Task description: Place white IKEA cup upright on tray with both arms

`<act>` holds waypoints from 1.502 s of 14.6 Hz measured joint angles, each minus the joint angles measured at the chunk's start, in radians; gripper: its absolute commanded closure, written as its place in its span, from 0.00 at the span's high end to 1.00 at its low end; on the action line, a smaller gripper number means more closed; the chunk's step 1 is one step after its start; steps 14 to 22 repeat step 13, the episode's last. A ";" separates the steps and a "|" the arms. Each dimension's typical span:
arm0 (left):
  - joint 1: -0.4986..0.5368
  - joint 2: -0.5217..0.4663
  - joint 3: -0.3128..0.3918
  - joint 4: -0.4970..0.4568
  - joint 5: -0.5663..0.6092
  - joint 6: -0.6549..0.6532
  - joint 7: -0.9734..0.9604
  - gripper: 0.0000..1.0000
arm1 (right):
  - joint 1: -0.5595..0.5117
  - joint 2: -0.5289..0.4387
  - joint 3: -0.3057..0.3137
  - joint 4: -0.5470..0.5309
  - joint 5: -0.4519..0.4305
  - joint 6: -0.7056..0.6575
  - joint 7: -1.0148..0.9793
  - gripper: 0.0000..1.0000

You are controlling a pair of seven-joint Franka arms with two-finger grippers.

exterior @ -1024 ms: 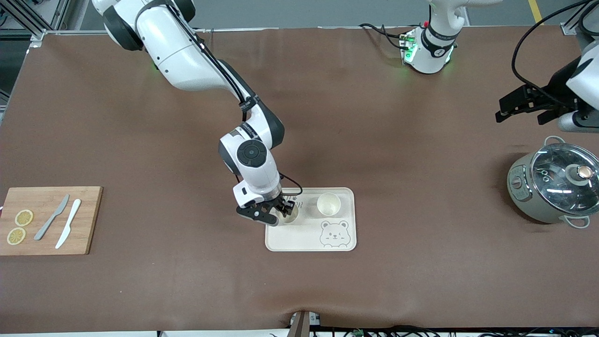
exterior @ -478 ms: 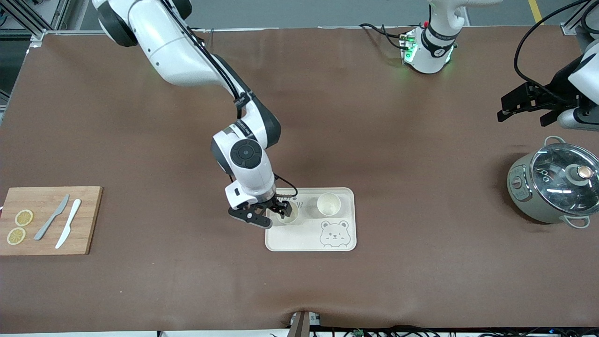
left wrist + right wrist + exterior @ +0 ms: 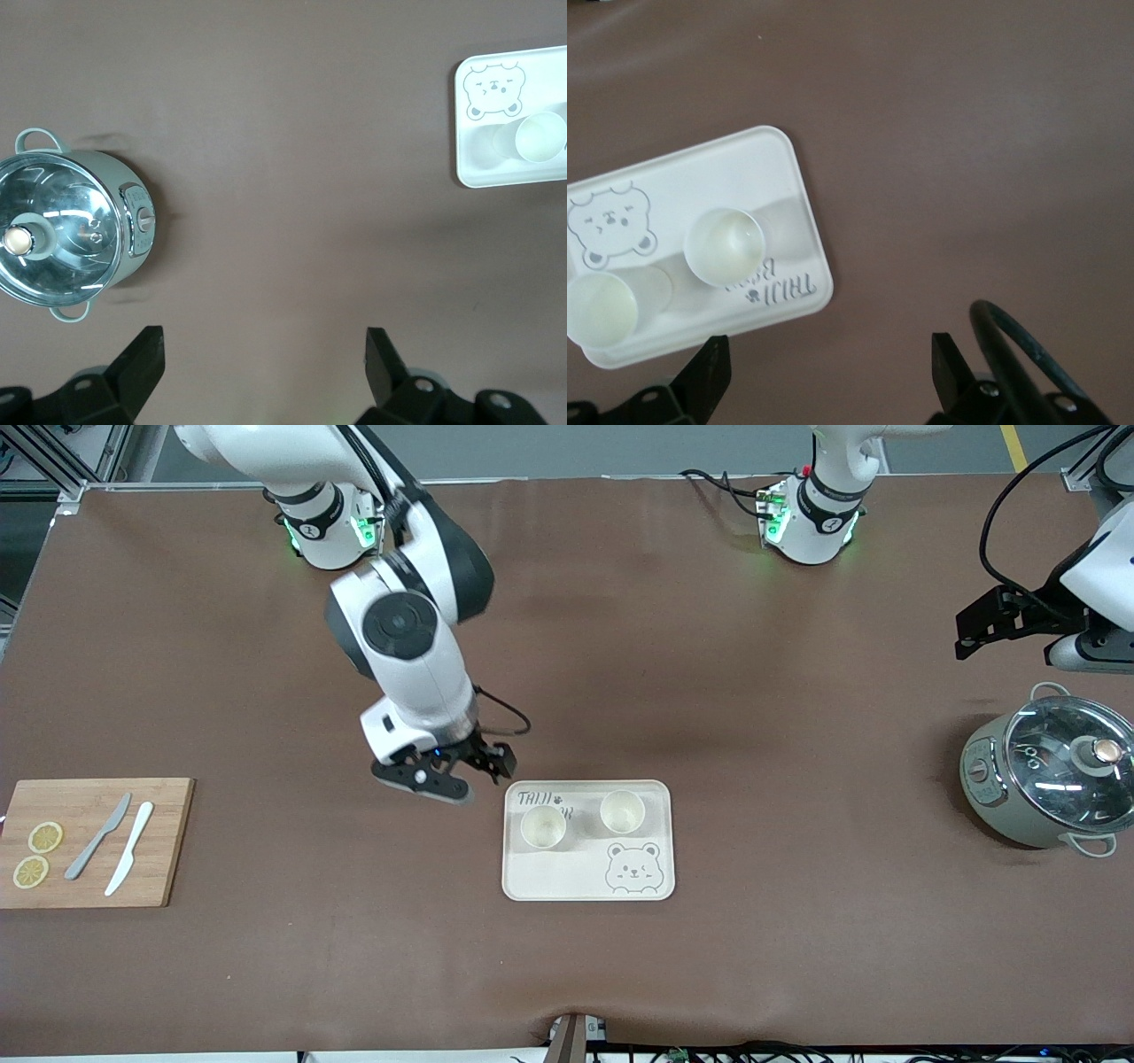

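The cream tray [image 3: 567, 877] with the bear drawing lies mid-table. Two white cups stand upright on it: one [image 3: 543, 826] by the lettering, one [image 3: 622, 811] beside it toward the left arm's end. My right gripper [image 3: 483, 766] is open and empty, up over the bare table just off the tray's corner by the lettering. The right wrist view shows the tray [image 3: 718, 177], both cups [image 3: 725, 245] [image 3: 601, 307] and the spread right gripper [image 3: 828, 367]. My left gripper [image 3: 983, 624] waits open and empty over the table near the pot; it also shows in its wrist view [image 3: 264, 359].
A grey pot with a glass lid [image 3: 1045, 779] stands at the left arm's end, also in the left wrist view [image 3: 66, 228]. A wooden cutting board [image 3: 168, 841] with two knives and lemon slices lies at the right arm's end.
My right gripper let go of the cup by the lettering, rose and pulled back off the tray toward its base. The cup stays upright. The left arm shifted slightly.
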 measured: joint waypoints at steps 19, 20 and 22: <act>0.000 0.000 0.000 -0.004 0.000 0.001 0.004 1.00 | -0.524 -0.517 -0.014 -0.217 0.055 -0.409 -0.787 1.00; 0.000 0.000 0.000 -0.004 0.000 0.001 0.004 1.00 | -0.524 -0.517 -0.014 -0.217 0.055 -0.409 -0.787 1.00; 0.000 0.000 0.000 -0.004 0.000 0.001 0.004 1.00 | -0.524 -0.517 -0.014 -0.217 0.055 -0.409 -0.787 1.00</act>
